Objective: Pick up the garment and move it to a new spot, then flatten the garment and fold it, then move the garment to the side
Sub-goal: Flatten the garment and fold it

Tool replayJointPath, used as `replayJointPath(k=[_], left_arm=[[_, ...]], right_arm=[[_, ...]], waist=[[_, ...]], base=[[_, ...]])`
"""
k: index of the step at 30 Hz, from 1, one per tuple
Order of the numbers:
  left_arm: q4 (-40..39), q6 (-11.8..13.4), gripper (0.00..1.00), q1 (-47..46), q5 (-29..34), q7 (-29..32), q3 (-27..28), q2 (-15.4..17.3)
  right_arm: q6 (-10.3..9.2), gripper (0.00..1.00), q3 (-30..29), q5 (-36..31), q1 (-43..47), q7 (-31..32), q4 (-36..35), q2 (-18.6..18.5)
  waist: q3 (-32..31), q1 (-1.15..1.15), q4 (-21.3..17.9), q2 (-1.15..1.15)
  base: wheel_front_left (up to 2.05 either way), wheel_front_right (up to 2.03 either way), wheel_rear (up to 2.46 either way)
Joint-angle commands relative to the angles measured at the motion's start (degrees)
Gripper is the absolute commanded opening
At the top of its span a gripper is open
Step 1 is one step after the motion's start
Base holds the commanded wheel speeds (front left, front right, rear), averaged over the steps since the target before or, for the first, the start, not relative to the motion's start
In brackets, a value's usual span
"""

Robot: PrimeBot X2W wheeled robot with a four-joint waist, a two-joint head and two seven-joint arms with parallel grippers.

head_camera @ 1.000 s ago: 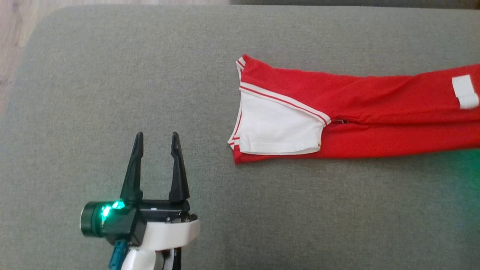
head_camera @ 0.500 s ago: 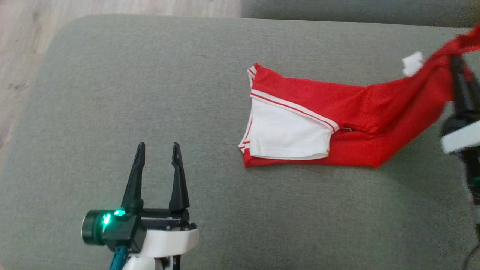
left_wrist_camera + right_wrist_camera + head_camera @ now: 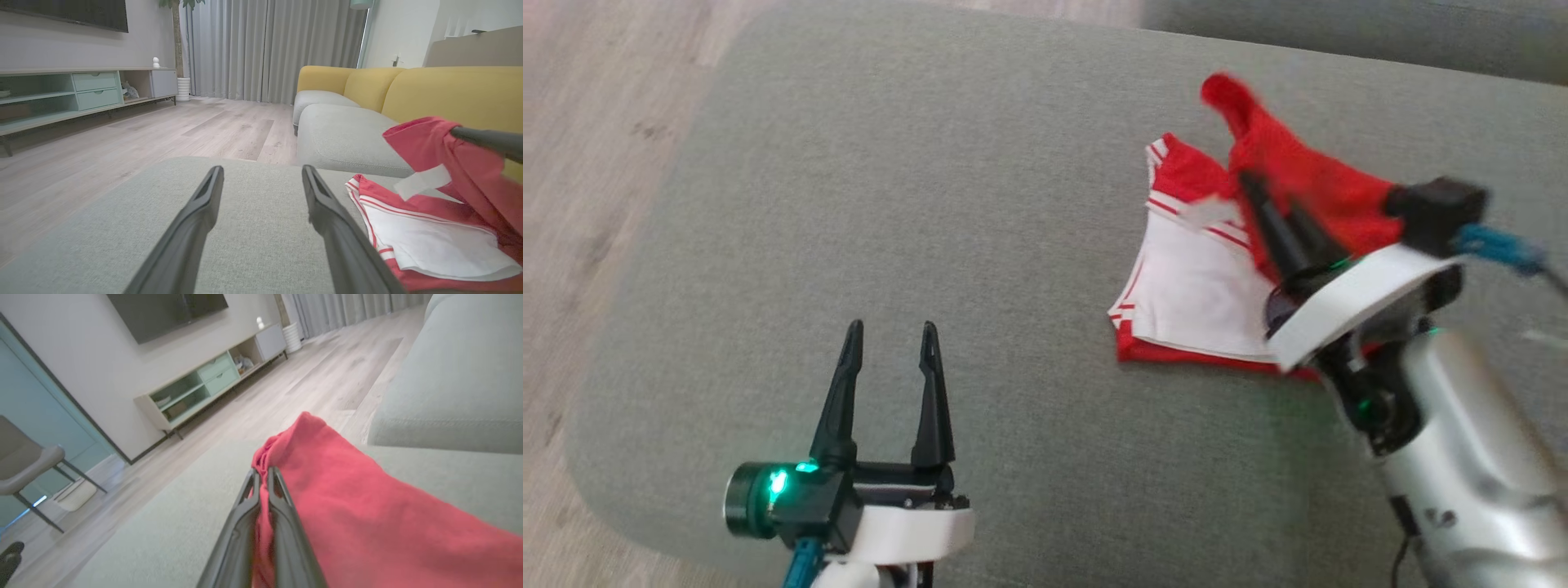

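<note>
A red garment (image 3: 1290, 175) with white panel and striped trim lies on the grey cushion (image 3: 931, 204), its right part lifted and folded back over the white end. My right gripper (image 3: 1262, 186) is shut on that raised red cloth (image 3: 339, 486), fingers pinching a fold, above the white panel (image 3: 1201, 294). A white tag (image 3: 423, 181) hangs from the lifted part. My left gripper (image 3: 890, 331) stands open and empty at the lower left, well left of the garment (image 3: 429, 241).
The cushion's left edge drops to wooden floor (image 3: 580, 163). A second grey seat (image 3: 347, 134) with yellow backrest (image 3: 449, 94) lies beyond. A low TV cabinet (image 3: 81, 94) and curtains (image 3: 265, 49) stand farther off.
My right gripper has carried the garment's far end up and leftward over the white end. The head camera has shifted, so the cushion sits further right. The left gripper stays open.
</note>
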Motion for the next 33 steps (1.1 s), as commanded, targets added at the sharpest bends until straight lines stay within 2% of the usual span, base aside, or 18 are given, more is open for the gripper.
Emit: replayJointPath(k=[1,7,8,9,14,18,22,27,30,33], left_arm=[[-1.51,0.12,1.00,-2.05,0.02,-0.29,1.06,-0.22],[-1.34,0.70,1.00,-2.27,1.27,-0.29,0.18,-0.22],[-1.33,0.77,1.00,-2.25,1.33,-0.29,0.19,-0.22],[-1.30,0.84,1.00,-2.20,1.37,-0.29,0.25,-0.22],[-1.07,0.99,1.00,-2.05,1.71,-0.29,0.92,-0.22],[-0.81,0.73,1.00,-1.50,2.39,-0.29,2.28,-0.22],[-0.39,-0.36,1.00,-0.72,3.18,-0.29,3.63,-0.22],[0.28,-1.61,1.00,0.92,3.93,-0.29,5.48,-0.17],[0.28,-2.18,1.00,2.18,4.11,-0.29,6.55,-0.17],[0.40,-2.82,1.00,4.21,3.97,-0.29,7.26,-0.18]], right_arm=[[-0.04,0.00,2.10,-1.07,-1.42,-0.52,-0.83,0.74],[-0.04,0.00,6.82,-1.61,-0.46,-2.14,5.69,3.55],[-0.04,0.59,7.27,-1.41,-0.43,-2.47,6.62,4.03],[-0.04,1.00,7.45,-1.13,-0.46,-2.88,7.42,4.49],[-0.04,1.00,6.04,0.37,-1.27,-9.08,6.56,5.02],[-0.04,1.00,4.36,-0.82,-0.12,-15.06,3.31,1.72],[-0.04,1.00,0.20,-1.68,3.22,-20.51,1.27,-1.52],[-0.04,1.00,-5.55,-4.92,9.67,-22.44,-0.51,-4.08],[-0.04,1.00,-10.59,-8.25,14.63,-22.50,-3.25,-3.06],[-0.04,1.00,-14.31,-14.31,20.12,-22.51,-5.42,-1.49]], waist=[[0.21,-0.01,1.00,0.00],[0.38,-0.01,1.98,0.00],[0.39,-0.01,1.94,0.00],[0.38,-0.01,1.80,0.00],[-0.25,-0.01,-0.13,0.00],[-1.73,-0.01,-3.16,0.00],[-3.68,-0.01,-6.63,0.00],[-6.48,-0.01,-10.55,0.00],[-7.74,-0.01,-12.30,0.00],[-9.73,-0.01,-13.56,0.00]], base=[[0.00,0.00,0.00],[0.00,0.00,0.00],[0.00,0.00,0.00],[0.00,0.00,0.00],[0.00,0.00,0.00],[0.00,0.00,0.00],[0.00,0.00,0.00],[0.00,0.00,0.00],[0.00,0.00,0.00],[0.00,0.00,0.00]])
